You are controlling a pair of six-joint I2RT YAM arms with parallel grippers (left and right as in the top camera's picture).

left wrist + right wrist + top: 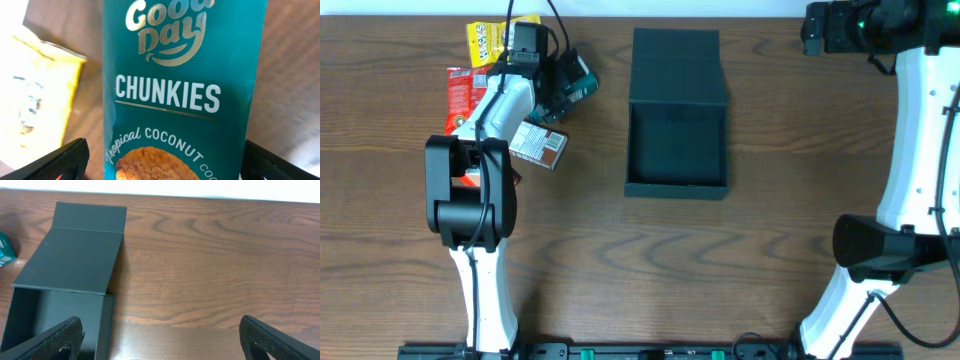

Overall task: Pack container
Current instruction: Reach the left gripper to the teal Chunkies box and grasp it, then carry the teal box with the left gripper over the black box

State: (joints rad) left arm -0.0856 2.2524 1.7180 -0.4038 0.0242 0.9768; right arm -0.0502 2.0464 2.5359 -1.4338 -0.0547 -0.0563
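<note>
The container [677, 150] is a dark square box in the middle of the table, its flap lid [677, 65] lying open behind it. It looks empty. My left gripper [560, 85] is open at the back left, its fingers either side of a teal "Chunkies" carton [185, 85] that fills the left wrist view. The left finger [55, 162] stands clear of the carton and the right finger [282, 162] is close to its edge. My right gripper [810, 30] hangs open at the back right, over bare wood [210, 270], with the container [65, 265] to its left.
A yellow snack pack [485, 40], a red pack [460, 95] and a brown-and-white carton [540, 145] lie around the left arm. The yellow pack [40, 90] is just left of the teal carton. The right arm's base [875, 250] stands at the right.
</note>
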